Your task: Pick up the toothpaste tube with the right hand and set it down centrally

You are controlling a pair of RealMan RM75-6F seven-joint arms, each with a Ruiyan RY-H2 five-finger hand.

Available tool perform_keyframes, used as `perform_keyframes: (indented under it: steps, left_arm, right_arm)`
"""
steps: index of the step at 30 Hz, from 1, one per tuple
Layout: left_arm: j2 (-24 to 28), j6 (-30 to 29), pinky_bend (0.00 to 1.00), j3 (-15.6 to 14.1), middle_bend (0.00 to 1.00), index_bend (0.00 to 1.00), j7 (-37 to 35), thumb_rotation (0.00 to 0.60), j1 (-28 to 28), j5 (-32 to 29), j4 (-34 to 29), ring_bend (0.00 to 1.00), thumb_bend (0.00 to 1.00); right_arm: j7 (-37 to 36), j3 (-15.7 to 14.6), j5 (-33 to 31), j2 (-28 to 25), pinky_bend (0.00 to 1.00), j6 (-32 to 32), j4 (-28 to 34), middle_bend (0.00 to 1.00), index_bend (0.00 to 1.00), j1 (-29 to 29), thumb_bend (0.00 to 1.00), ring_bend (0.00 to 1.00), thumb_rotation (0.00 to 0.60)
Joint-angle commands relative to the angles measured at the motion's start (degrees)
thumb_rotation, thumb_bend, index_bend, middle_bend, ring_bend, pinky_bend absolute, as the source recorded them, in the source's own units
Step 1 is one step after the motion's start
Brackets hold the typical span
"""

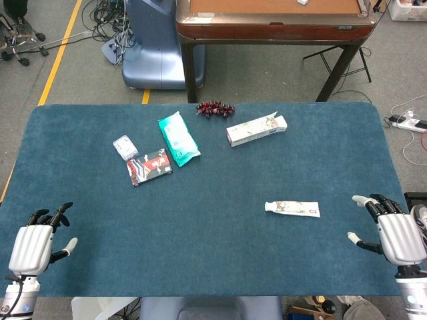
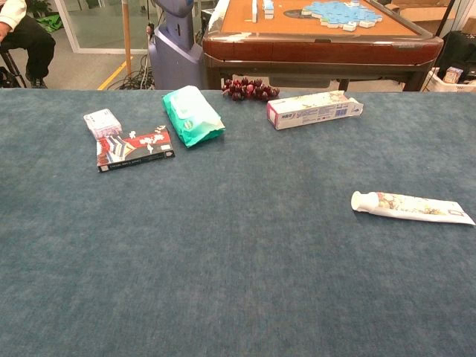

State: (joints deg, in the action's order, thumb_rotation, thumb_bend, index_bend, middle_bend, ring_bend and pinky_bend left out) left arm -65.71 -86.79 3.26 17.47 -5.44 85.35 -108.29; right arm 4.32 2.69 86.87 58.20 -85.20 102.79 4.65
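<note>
Nothing is done yet: the toothpaste tube [image 1: 292, 209] lies flat on the blue desk [image 1: 200, 247] toward the right side, and the right robot hand [image 1: 390, 233] waits near it, fingers spread, holding nothing, so picking up and moving remain.

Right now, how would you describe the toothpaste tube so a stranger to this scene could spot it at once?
On the blue table, look at the robot's right half, near the right hand. The tube lies flat there by itself, cap pointing left toward the centre. Unlike the toothpaste box farther back, beside the grapes, it is a soft white tube with a round cap, not a carton.
</note>
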Motion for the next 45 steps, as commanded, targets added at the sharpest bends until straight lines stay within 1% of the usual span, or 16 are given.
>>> perform_keyframes:
  steps: [1, 4, 8, 10, 12, 18, 23, 27, 33, 45]
  left_arm:
    - [0.0, 0.0, 0.18, 0.0, 0.47, 0.17, 0.0, 0.6, 0.0, 0.0, 0.0, 0.42, 0.2]
    - [0.0, -0.2, 0.18, -0.2, 0.47, 0.17, -0.2, 0.6, 0.1, 0.2, 0.1, 0.42, 0.2]
    - [0.2, -0.7, 0.18, -0.6, 0.47, 0.17, -0.5, 0.6, 0.7, 0.3, 0.2, 0.42, 0.2]
    - [0.2, -1.0, 0.18, -0.8, 0.47, 0.17, -0.8, 0.6, 1.1, 0.3, 0.3, 0.42, 0.2]
    - [0.3, -1.4, 0.18, -1.0, 0.47, 0.17, -1.2, 0.6, 1.5, 0.3, 0.6, 0.42, 0.2]
    - [0.8, -2.2, 0.18, -1.6, 0.46, 0.17, -2.6, 0.6, 2.6, -0.1, 1.4, 0.42, 0.2]
    - [1.2, -2.6, 0.18, -1.9, 0.46, 0.17, -3.9, 0.6, 3.4, -0.3, 2.1, 0.42, 0.2]
    - [1.4, -2.6, 0.18, -2.0, 0.46, 0.17, -4.6, 0.6, 3.7, -0.3, 2.4, 0.42, 0.2]
    - [1.5, -2.5, 0.18, -2.2, 0.46, 0.17, -5.3, 0.6, 4.0, -0.5, 2.7, 0.42, 0.2]
    - [1.4, -2.4, 0.18, -2.3, 0.46, 0.17, -6.0, 0.6, 4.5, -0.8, 3.1, 0.42, 0.2]
  right_arm:
    - [0.6, 0.2, -0.3, -0.1, 0.25, 0.7, 0.3, 0.37, 0.26, 0.4, 0.2, 0.22, 0.6]
    - [1.7, 0.7, -1.1, -0.4, 0.25, 2.5, 1.0, 0.37, 0.26, 1.5, 0.2, 0.22, 0.6]
    - [4.0, 2.0, -2.6, -0.5, 0.25, 7.1, 2.1, 0.37, 0.26, 4.7, 0.2, 0.22, 0.6]
    - [4.9, 2.6, -3.7, -0.3, 0.25, 9.6, 2.2, 0.37, 0.27, 6.4, 0.2, 0.22, 0.6]
    - [6.1, 3.5, -5.2, 0.6, 0.25, 12.6, 1.8, 0.39, 0.31, 8.6, 0.2, 0.22, 0.6]
    - [8.0, 5.1, -11.1, 5.3, 0.25, 22.1, -2.4, 0.42, 0.37, 14.9, 0.2, 0.23, 0.6]
    - [11.1, 5.4, -15.6, 10.5, 0.25, 27.8, -7.4, 0.42, 0.37, 19.0, 0.2, 0.23, 0.6]
    - [12.4, 5.3, -17.9, 14.0, 0.25, 30.6, -10.9, 0.42, 0.37, 21.3, 0.2, 0.23, 0.6]
    - [14.4, 5.2, -20.2, 18.2, 0.25, 32.2, -15.4, 0.42, 0.37, 23.7, 0.2, 0.23, 0.6]
    - [17.2, 4.3, -23.4, 23.4, 0.25, 35.5, -21.1, 0.42, 0.37, 27.4, 0.2, 0.23, 0.6]
